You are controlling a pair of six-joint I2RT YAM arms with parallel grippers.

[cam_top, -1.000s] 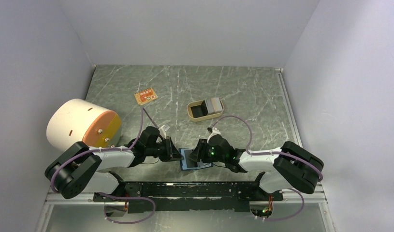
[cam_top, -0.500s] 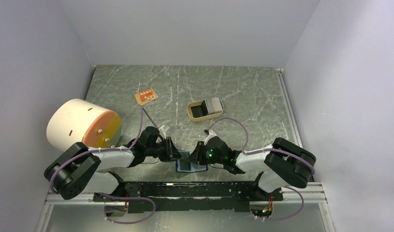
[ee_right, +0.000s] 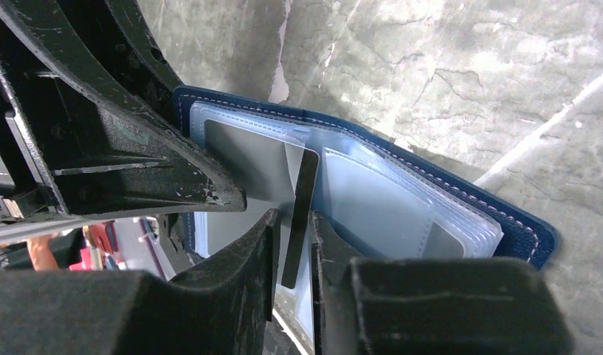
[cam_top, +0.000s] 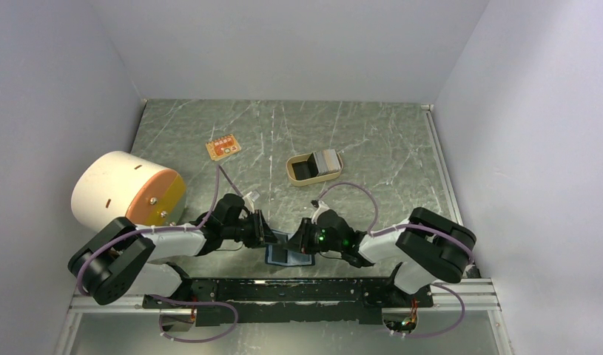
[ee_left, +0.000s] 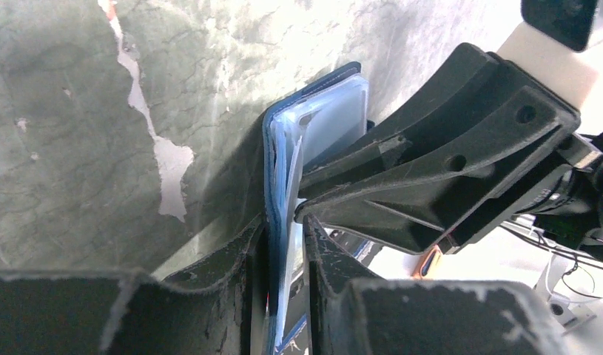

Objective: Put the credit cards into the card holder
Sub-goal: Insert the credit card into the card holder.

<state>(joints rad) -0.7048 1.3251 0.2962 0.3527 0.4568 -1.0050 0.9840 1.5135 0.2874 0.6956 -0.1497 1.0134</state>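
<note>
Left gripper (ee_left: 285,222): fingers narrow, nipping an edge of the card holder (ee_left: 324,118), which sits open at the table's (cam_top: 283,133) near middle. Right gripper (ee_right: 294,222) pinches a credit card (ee_right: 305,200) edge-on at its sleeves. Both arms crouch low, wrists meeting.

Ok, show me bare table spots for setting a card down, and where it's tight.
Free: the far strip behind the orange board and tan tray; right side between tray and wall. Tight: near centre, where left claw and right claw meet on the card holder; white drum fills near left.
</note>
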